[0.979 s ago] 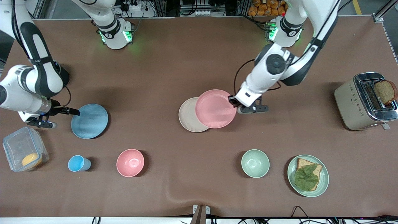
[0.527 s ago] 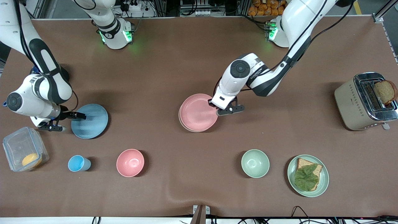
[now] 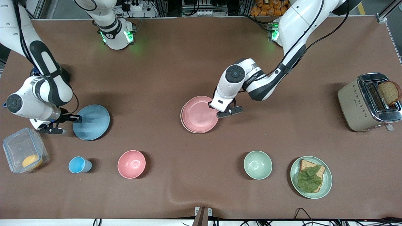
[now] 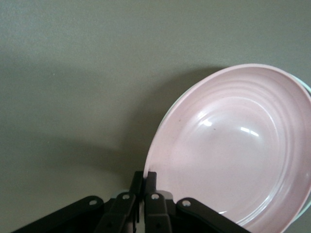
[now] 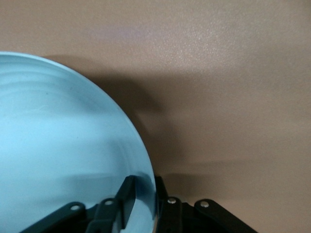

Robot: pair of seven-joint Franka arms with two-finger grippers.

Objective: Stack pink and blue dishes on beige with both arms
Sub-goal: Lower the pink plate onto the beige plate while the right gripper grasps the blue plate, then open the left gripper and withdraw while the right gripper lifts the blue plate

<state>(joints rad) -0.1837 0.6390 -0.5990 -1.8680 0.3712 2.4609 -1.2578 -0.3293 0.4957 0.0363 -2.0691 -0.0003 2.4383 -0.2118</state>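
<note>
Pink plate [image 3: 198, 115] rim in left end effector [image 3: 216, 108], over beige plate [image 3: 182, 121]

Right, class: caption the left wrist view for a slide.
Left end effector pinches pink plate rim over beige plate.

Your left gripper [image 3: 216, 108] is sitting low at the pink plate [image 3: 199, 114], its fingers [image 4: 151, 194] pinching the rim on the edge toward the left arm's end. Your right gripper [image 3: 75, 118] is closing on the blue plate's rim.
</note>
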